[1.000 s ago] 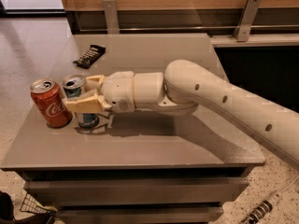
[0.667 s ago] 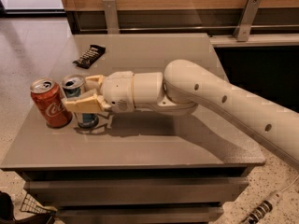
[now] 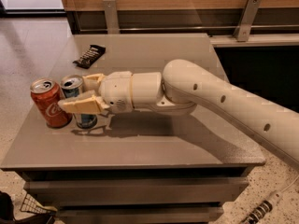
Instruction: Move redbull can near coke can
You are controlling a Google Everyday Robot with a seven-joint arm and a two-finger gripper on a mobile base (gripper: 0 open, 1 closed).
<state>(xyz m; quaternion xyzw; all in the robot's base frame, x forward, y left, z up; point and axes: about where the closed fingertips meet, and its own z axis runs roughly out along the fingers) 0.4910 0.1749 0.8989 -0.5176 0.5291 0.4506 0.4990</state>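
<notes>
Two cans together at the grey tabletop's (image 3: 187,143) left edge.
Cream two-finger gripper (image 3: 74,92) opens around the slim blue-silver redbull can (image 3: 72,84) beside the wider red coke can (image 3: 49,106); release is under way.

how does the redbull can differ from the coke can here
The redbull can is slim, blue and silver; the coke can is wider, red with white script. The gripper has the redbull can between its open fingers; the coke can stands free beside it. Both stand upright on the table, tops silver.
</notes>
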